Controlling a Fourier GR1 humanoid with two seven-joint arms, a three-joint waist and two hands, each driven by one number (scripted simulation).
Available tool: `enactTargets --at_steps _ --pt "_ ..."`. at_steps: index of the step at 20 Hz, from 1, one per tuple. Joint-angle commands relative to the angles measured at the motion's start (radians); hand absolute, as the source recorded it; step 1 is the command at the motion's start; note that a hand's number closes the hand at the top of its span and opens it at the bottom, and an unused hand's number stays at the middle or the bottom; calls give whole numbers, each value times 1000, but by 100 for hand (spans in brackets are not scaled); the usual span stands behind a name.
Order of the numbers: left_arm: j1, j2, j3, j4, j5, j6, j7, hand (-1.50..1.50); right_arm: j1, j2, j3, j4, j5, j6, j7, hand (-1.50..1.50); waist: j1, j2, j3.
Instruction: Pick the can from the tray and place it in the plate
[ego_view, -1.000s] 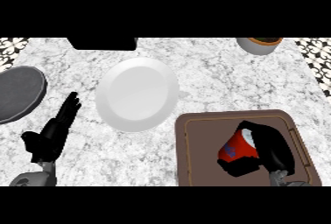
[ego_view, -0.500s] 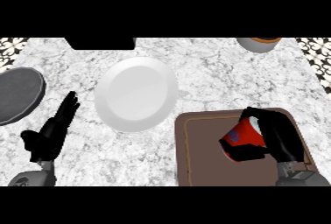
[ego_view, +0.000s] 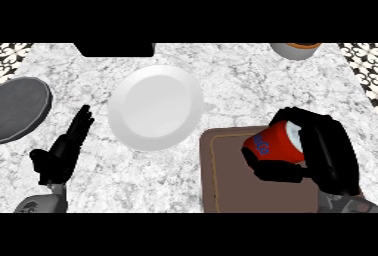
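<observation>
**Can gripped over the tray**

On the marble tabletop (ego_view: 244, 75), the right robot hand (ego_view: 325, 155) is curled around the red can (ego_view: 277, 142) above the brown tray (ego_view: 236, 195). The left robot hand (ego_view: 63, 150) rests open, fingers straight. Beyond lies the white plate (ego_view: 155, 107); a grey disc (ego_view: 18, 112) sits at the left edge.

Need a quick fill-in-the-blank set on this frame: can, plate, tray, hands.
1. The red can is held by the robot's ____ hand.
2. The white plate holds ____.
3. The brown tray lies to the plate's ____ in the head view.
4. The left hand rests with its fingers ____.

Missing words: right; nothing; right; straight
</observation>
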Motion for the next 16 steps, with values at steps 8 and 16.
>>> enactTargets --at_steps 8,16 --pt "3 -8 6 -43 -5 -18 30 0 -337 172 18 114 39 115 111 150 9 2 0" --pt "10 -54 -26 1 -52 10 -23 0 -522 247 102 447 -1 -16 143 150 17 4 0"
